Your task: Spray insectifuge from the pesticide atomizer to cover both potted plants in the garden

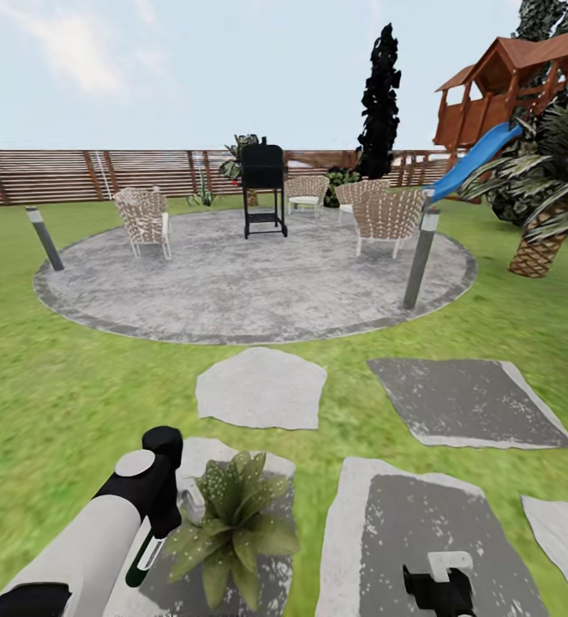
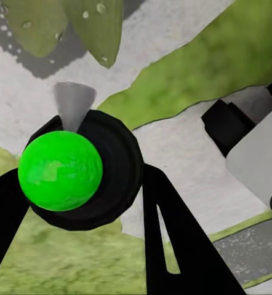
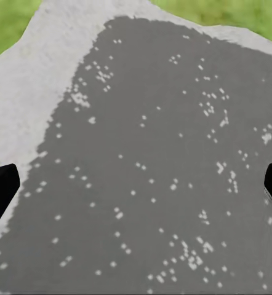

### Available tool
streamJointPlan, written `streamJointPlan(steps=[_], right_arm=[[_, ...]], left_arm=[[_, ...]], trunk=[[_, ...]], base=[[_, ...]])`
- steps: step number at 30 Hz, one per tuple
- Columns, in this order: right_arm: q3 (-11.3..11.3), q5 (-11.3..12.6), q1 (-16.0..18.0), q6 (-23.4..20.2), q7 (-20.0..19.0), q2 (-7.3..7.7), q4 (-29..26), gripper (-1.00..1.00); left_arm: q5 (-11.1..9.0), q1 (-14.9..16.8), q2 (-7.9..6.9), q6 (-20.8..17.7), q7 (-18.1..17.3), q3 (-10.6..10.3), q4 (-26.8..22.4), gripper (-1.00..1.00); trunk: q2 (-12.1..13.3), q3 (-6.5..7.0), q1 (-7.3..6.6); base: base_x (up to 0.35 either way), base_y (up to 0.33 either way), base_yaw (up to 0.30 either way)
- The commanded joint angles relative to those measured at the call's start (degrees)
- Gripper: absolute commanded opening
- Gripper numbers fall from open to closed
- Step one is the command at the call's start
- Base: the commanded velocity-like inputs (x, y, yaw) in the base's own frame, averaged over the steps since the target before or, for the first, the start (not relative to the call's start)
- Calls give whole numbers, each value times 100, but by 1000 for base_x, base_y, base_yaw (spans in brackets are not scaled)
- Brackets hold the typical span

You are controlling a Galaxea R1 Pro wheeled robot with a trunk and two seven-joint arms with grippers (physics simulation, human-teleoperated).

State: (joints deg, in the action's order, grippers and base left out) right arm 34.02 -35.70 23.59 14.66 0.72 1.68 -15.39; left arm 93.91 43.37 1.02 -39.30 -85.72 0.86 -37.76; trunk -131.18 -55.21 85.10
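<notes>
One potted plant point(image 1: 232, 521), a low rosette of pointed green leaves, sits on a grey stepping stone point(image 1: 275, 480) at the bottom of the head view. My left gripper point(image 1: 157, 536) is right beside it on the left, shut on the pesticide atomizer point(image 1: 140, 564). The left wrist view shows the bottle's bright green round top point(image 2: 60, 170) between the black fingers point(image 2: 179, 239). Its grey nozzle point(image 2: 72, 101) points toward wet, droplet-covered leaves point(image 2: 87, 24). My right gripper point(image 1: 438, 576) hangs open over another stepping stone point(image 3: 148, 160), holding nothing. The second potted plant is out of view.
Several stepping stones point(image 1: 262, 387) lead across the lawn to a round paved patio point(image 1: 249, 283) with wicker chairs point(image 1: 144, 218), a black grill point(image 1: 263, 188) and two bollard lights point(image 1: 421, 257). A palm point(image 1: 545, 214) and a playhouse slide point(image 1: 476, 158) stand at the right, with a slatted fence point(image 1: 69, 176) behind.
</notes>
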Motion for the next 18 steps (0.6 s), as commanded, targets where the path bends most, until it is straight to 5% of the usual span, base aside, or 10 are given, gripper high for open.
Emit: streamJointPlan(steps=[1, 8, 18], right_arm=[[43, -60, 5, 31, 7, -1, 10, 100], [38, -68, 5, 28, 7, -1, 10, 100], [36, -69, 5, 29, 7, -1, 12, 100]], left_arm=[[49, 9, 1, -66, -46, 12, -3, -100], [47, 22, 1, -61, -50, 11, -3, -100], [49, 18, -2, -62, -50, 11, -3, -100]], trunk=[[-2, -5, -1], [-2, -5, -1], [-2, -5, -1]], base=[[-39, -272, 261], [-139, -221, 273], [60, -243, 266]])
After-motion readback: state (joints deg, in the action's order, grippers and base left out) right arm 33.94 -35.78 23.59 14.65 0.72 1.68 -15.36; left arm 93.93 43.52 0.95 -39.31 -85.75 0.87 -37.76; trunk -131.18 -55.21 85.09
